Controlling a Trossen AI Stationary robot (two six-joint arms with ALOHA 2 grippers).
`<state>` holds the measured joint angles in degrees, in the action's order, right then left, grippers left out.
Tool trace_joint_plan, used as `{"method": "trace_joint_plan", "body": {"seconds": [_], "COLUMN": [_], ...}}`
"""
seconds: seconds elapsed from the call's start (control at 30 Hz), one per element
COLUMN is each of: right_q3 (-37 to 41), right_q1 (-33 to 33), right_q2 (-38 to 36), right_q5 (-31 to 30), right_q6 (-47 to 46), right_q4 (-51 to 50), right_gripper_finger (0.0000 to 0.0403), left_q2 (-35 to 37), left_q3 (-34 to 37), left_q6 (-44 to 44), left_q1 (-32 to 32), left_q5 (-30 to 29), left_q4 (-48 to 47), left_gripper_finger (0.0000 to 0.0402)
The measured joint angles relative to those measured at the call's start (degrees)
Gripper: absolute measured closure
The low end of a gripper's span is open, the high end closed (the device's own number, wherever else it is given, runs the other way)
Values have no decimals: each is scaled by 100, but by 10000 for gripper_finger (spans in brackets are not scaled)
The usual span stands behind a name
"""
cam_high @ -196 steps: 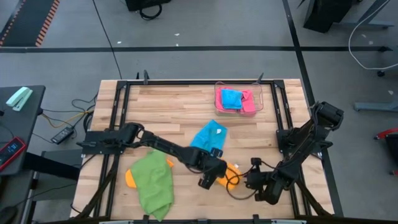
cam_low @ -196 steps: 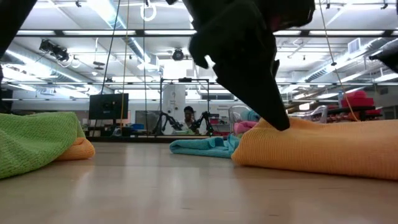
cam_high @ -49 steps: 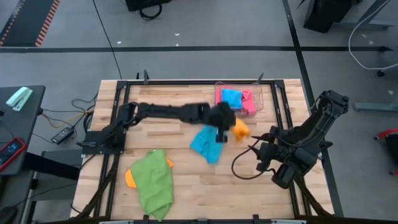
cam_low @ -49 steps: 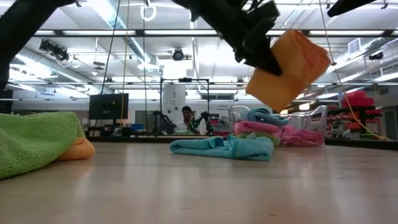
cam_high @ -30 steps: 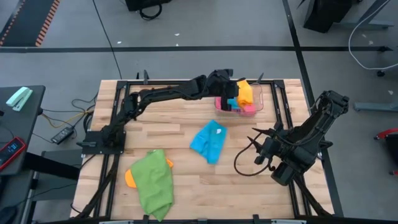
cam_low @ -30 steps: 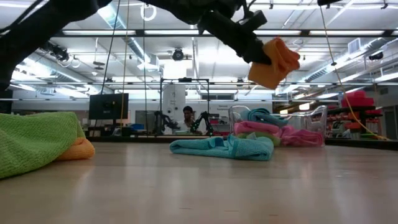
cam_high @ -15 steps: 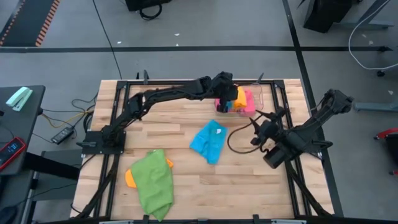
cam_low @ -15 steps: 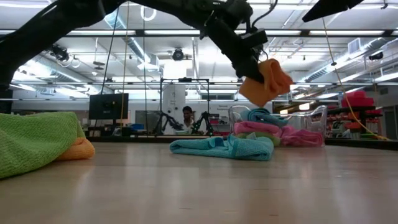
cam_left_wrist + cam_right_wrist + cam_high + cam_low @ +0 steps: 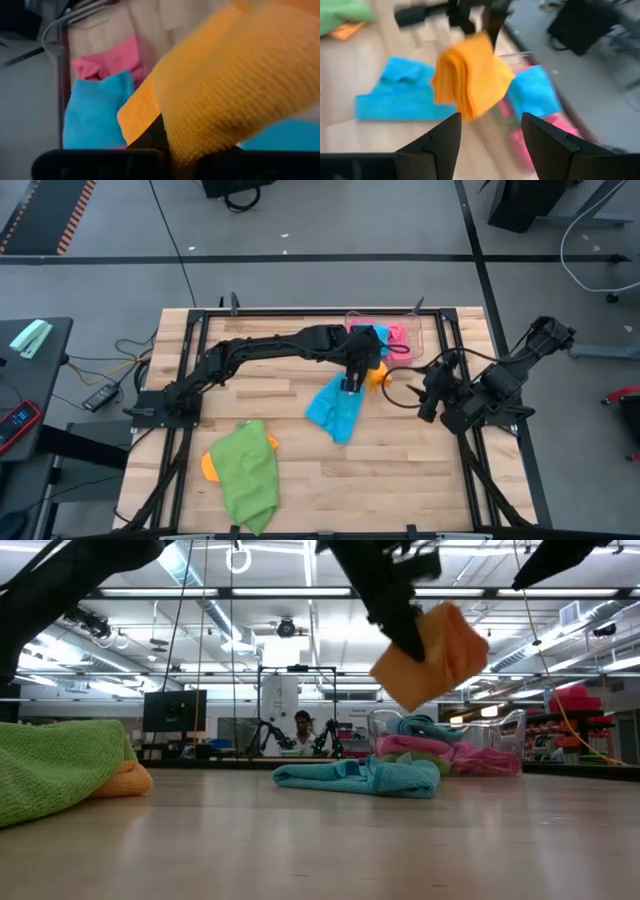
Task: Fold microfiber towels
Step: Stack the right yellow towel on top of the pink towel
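Observation:
A folded orange microfiber towel [image 9: 432, 655] hangs in the air from my left gripper [image 9: 351, 379], which is shut on it. It is over the table between the clear tray [image 9: 418, 338] and a crumpled sky-blue towel [image 9: 335, 408] lying flat on the wood. Inside the tray lie a pink towel [image 9: 398, 337] and a blue towel [image 9: 366, 336]. At the near left, a green towel [image 9: 246, 474] lies over another orange one [image 9: 208, 467]. My right gripper [image 9: 490, 145] stands open at the table's right side, facing the hanging towel and touching nothing. My left gripper pinches the folded orange towel by its upper edge [image 9: 478, 39] between its two fingers, over several layers. The fingers [image 9: 398, 625] slant down from above. The towel hangs tilted below them, slack, lifted clear of the table and the tray.
Bare wood lies in the table's middle and near right. Black frame rails [image 9: 200, 380] run along the table's left, right and far sides. Cables loop beside my right arm [image 9: 495, 395].
My left gripper, still shut on the orange towel, has drawn back from above the tray toward the table's near edge and tipped further down. The towel now hangs beside the blue towel. My right gripper has gone toward the far edge and risen.

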<state>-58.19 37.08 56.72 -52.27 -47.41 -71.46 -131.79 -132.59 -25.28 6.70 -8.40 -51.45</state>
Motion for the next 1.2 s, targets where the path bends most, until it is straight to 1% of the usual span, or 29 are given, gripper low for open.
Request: {"method": "trace_joint_plan", "body": {"seconds": [0.1,0.17,0.3,0.37,0.47,0.57,0.67,0.8,0.93,1.07,1.2], "right_q3": [240,401,662,825,1017,1151,1168,902,438,-42,-377], "right_q1": [1,24,115,161,256,355,448,665,874,990,999], "right_q2": [-58,-60,-66,-122,-191,-207,-200,-207,-203,-204,-184], "right_q5": [164,159,91,-101,-365,-359,-250,-226,-591,-1050,-1317], "right_q6": [262,404,441,468,769,976,1033,1179,1577,2247,2905], "right_q4": [448,633,722,991,1473,1761,1816,1916,1893,1939,2073], "right_gripper_finger": [186,186,186,186,186,186,184,166,136,111,98], "left_q2": [24,140,298,330,326,341,442,689,907,1191,1342], "left_q3": [-260,-191,-235,-254,-239,-241,-239,-241,-241,-241,-247], "left_q6": [245,377,778,1090,1529,1870,2103,2286,2462,2647,2855], "left_q1": [-148,-231,-326,-323,-312,-314,-339,-380,-439,-540,-652], "left_q5": [80,78,140,355,777,1129,1489,1645,1655,1648,1653], "left_q4": [-188,-282,-452,-397,-405,-197,41,328,636,1192,1728], "left_gripper_finger": [361,359,369,375,374,365,364,376,372,361,370]}}
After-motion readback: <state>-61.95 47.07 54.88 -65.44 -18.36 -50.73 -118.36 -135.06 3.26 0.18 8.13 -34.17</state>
